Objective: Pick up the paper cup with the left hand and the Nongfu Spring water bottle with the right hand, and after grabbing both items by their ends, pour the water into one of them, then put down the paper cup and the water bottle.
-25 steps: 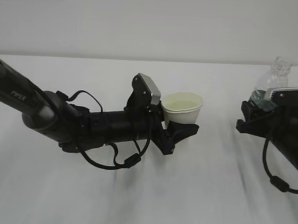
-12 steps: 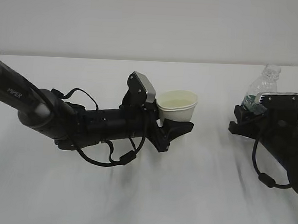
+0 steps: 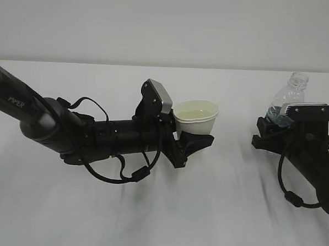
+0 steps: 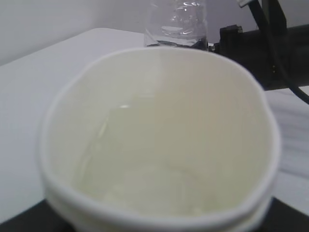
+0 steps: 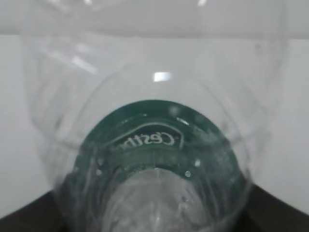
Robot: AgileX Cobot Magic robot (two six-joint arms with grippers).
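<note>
The white paper cup (image 3: pixel 197 118) stands upright in my left gripper (image 3: pixel 199 133), which is shut on its lower wall. Its rim is squeezed out of round (image 4: pixel 159 145), and pale water lies in the bottom. Far right, the capless water bottle (image 3: pixel 290 100) stands nearly upright with my right gripper (image 3: pixel 272 130) shut on its lower body. The bottle's dark green label band and clear ribs fill the right wrist view (image 5: pixel 154 145). In the wrist views both grippers' fingertips are mostly hidden behind what they hold. The bottle (image 4: pixel 176 24) also shows beyond the cup rim.
White cloth table (image 3: pixel 160 211) runs back to a pale wall. The left arm marked PIPER (image 3: pixel 54 128) lies low across the left half with looped cables. The right arm (image 3: pixel 311 158) and its cable hang at the right edge.
The right arm has dropped a little and both arms have shifted left over the second. The bottle came down and stands more upright. Little has moved in the last half second.
</note>
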